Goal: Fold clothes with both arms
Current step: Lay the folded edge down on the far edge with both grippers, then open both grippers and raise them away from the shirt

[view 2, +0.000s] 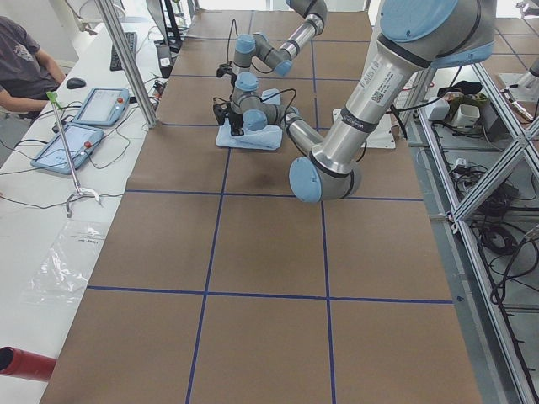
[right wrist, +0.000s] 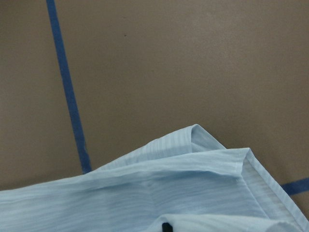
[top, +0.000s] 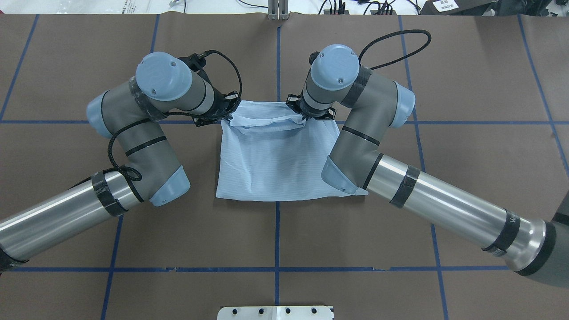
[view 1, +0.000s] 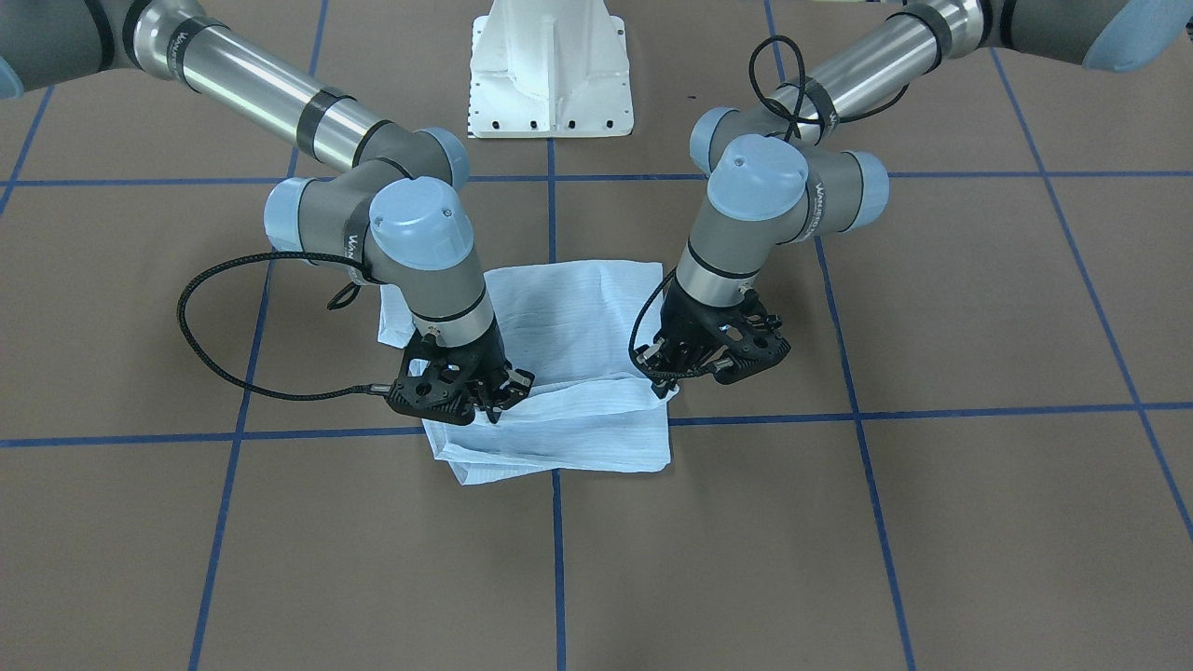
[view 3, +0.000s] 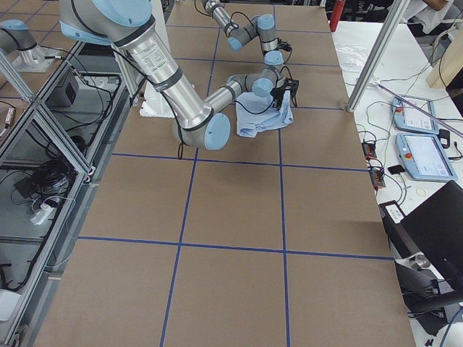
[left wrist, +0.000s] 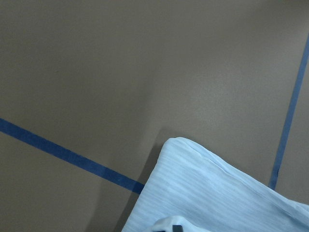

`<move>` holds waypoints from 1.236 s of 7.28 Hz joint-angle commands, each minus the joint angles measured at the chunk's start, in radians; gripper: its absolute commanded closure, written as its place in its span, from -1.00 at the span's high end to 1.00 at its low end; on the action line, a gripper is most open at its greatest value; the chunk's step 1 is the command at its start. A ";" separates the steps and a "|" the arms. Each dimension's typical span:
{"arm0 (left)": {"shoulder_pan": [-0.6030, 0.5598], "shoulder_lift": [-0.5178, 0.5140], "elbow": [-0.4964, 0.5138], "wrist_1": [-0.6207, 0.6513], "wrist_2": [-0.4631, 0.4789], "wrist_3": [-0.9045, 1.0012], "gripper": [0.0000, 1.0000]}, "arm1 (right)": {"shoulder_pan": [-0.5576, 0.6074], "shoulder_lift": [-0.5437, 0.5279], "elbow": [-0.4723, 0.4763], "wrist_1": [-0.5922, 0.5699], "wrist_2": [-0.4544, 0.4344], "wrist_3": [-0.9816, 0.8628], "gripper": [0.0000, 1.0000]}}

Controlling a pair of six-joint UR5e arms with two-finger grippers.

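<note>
Folded shirt is lying just out from the pedestal base. Left gripper and right gripper are pinching its far-edge corners, jaws clamped on cloth, edge raised slightly.

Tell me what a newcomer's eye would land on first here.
A folded light blue shirt lies at the middle of the brown table with its blue tape grid. The left hand and right hand each pinch a far corner of it, holding that edge up in a sagging fold between them.
</note>
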 commanded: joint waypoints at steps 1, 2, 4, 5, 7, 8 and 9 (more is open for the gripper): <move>-0.006 0.002 -0.010 0.002 -0.001 0.004 1.00 | 0.023 0.016 0.002 -0.001 0.016 -0.007 1.00; -0.040 0.010 -0.010 0.003 -0.007 0.015 1.00 | 0.053 0.015 0.002 -0.002 0.060 -0.018 1.00; -0.115 0.106 -0.089 0.011 -0.012 0.238 1.00 | 0.183 -0.022 0.009 -0.069 0.195 -0.184 1.00; -0.159 0.190 -0.164 0.013 -0.062 0.371 1.00 | 0.254 -0.113 0.075 -0.114 0.202 -0.389 1.00; -0.285 0.400 -0.316 0.016 -0.191 0.665 1.00 | 0.406 -0.337 0.205 -0.154 0.263 -0.789 1.00; -0.366 0.533 -0.383 0.014 -0.210 0.893 1.00 | 0.452 -0.466 0.283 -0.160 0.283 -0.914 1.00; -0.472 0.673 -0.439 0.017 -0.219 1.198 1.00 | 0.519 -0.584 0.333 -0.163 0.316 -1.017 1.00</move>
